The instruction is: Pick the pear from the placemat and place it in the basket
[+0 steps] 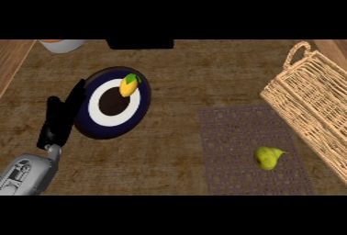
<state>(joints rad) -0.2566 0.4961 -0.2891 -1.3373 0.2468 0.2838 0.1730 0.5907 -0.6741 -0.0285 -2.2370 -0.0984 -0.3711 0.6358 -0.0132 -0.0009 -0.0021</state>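
Left hand sits at frame left, fingers straight and up, holding nothing, resting just beside the dark plate. Right hand isn't in frame at all.

Pear lies on the placemat, lower right, stem end pointing toward the basket, which runs along the right edge, close to the mat.

Risks, as I judge them: pear is rounded, could roll off the mat if nudged during the reach. The basket wall is near, so a hand could clip it. There's a yellow fruit on the plate, a possible wrong target.

Count: one pear, one placemat, one basket, one plate, one other fruit, one hand visible.
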